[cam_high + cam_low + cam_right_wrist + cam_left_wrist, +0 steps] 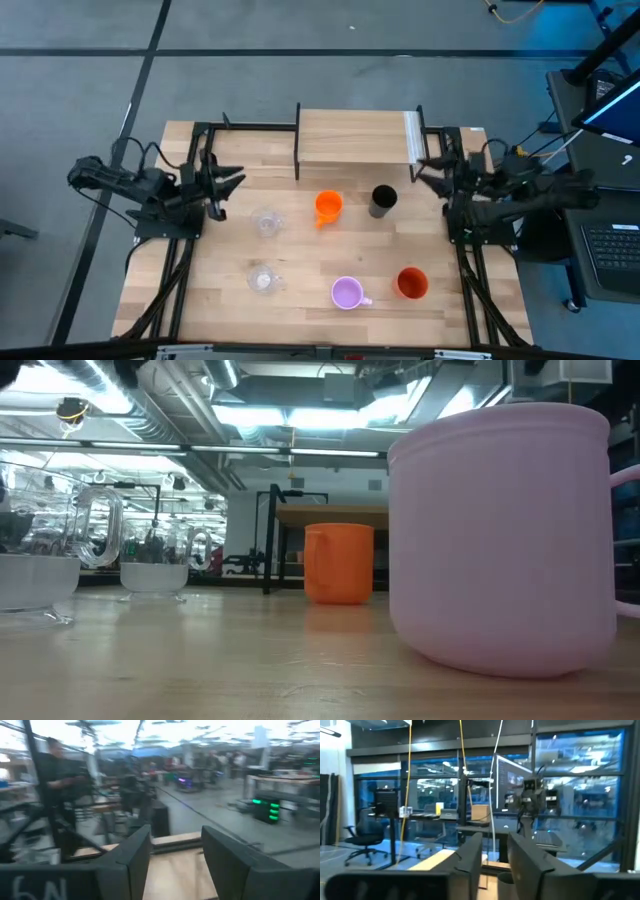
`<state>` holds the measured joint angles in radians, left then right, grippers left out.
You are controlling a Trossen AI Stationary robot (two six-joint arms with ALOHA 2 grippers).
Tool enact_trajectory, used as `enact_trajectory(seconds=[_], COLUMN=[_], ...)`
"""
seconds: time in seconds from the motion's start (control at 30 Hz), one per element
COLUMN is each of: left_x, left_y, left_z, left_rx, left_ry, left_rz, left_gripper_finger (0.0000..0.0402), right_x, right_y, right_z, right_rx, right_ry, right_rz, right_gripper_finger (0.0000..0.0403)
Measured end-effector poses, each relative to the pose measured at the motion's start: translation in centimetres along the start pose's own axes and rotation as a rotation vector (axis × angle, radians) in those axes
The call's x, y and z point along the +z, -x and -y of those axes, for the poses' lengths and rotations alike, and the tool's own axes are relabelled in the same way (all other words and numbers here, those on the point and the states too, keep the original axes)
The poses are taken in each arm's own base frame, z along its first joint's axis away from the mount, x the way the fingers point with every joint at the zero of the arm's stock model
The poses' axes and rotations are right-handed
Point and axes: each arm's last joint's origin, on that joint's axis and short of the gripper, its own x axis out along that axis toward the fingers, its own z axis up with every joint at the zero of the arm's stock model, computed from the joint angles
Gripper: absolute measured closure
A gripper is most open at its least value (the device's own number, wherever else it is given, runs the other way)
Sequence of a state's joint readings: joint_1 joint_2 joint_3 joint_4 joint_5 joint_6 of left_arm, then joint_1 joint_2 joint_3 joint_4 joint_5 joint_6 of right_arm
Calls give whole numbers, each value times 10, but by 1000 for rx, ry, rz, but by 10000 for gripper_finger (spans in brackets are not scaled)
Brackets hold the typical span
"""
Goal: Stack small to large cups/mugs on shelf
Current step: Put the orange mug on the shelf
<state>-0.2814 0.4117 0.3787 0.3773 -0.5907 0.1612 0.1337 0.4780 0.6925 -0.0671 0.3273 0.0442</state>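
1. The six vessels are spread singly over the table, none nested in another, so the stacking is judged not yet begun.
2. The orange mug and the taller black cup stand nearest the shelf, just in front of it; they are apart from each other.
3. One clear tumbler stands left of the orange mug, and the second tumbler nearer the front edge.
4. The lilac mug and the red-orange cup stand side by side at the front right (the lilac one fills the low view because it sits close to that camera).
5. The shelf top is bare wood with a white strip at its right end; nothing is set on it.
6. The left gripper is held off the table's left edge, beside the shelf, its fingers parted and empty.
7. The right gripper is held likewise at the right edge, fingers parted, nothing between them; both arms are moving, clear of the cups.
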Motion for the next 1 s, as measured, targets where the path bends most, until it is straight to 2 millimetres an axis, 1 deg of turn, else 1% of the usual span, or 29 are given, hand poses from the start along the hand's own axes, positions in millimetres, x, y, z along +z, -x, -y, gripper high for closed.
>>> enact_trajectory(seconds=[0.13,0.23,0.3,0.4,0.5,0.63,0.77,0.9,1.0], left_x=[31,47,56,68,77,78,69,51,37], left_y=[-13,-25,-32,-45,-58,-78,-96,-108,-114], left_z=[-1,1,1,1,4,13,24,34,39], left_rx=[26,47,63,93,78,5,-50,-92,-103], left_ry=[-9,-34,-29,-24,-15,22,21,2,8], left_rz=[-26,-66,-103,-163,-231,-341,-452,-543,-616], left_gripper_finger=[242,214,206,206,207,207,206,208,208], right_x=[30,43,48,52,54,53,46,30,13], right_y=[-2,-7,-13,-23,-34,-51,-72,-89,-91], right_z=[1,-1,-3,-8,-13,-22,-33,-39,-39], right_rx=[-116,-126,-130,-95,-57,8,111,126,94], right_ry=[52,56,42,19,-6,-69,-110,-97,-61], right_rz=[-45,-100,-156,-267,-365,-479,-568,-671,-827], right_gripper_finger=[209,182,161,134,121,119,118,118,118])
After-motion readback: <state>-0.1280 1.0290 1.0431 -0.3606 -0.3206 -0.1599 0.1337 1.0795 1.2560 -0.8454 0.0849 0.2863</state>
